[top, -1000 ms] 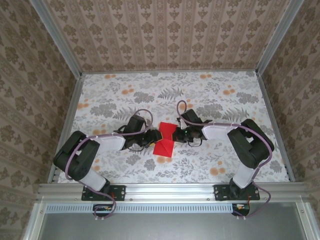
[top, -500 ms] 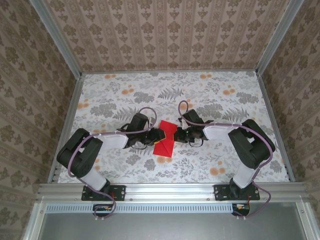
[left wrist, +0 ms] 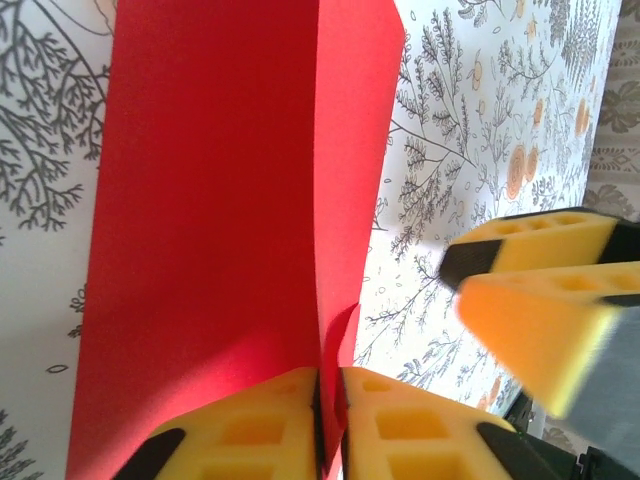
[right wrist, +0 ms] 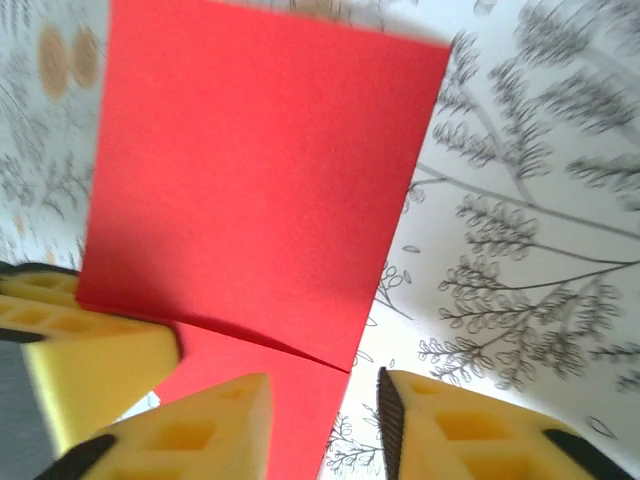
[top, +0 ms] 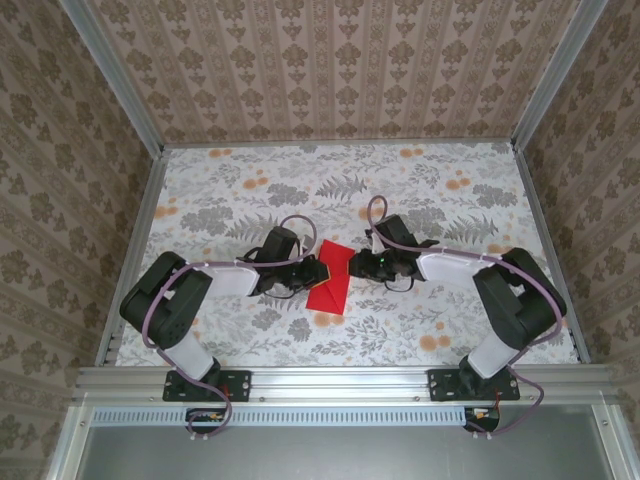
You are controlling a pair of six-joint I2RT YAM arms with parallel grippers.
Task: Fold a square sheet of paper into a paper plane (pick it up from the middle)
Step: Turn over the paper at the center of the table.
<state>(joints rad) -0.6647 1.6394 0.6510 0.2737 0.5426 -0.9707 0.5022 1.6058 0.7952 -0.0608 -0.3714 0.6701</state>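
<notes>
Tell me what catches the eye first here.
The bright red paper stands out at the middle of the flowered table, between the two arms. The left gripper is pinched shut on a raised fold of it, and the right gripper is open at the opposite side, with red paper between its fingers.

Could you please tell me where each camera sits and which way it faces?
Top external: above, behind the bases, looking down on the floral table; both arms show.
Left wrist: looks along the left gripper, shut on the folded bright red paper sheet.
Right wrist: looks down past the open right gripper.
Shared: all see the paper.
</notes>
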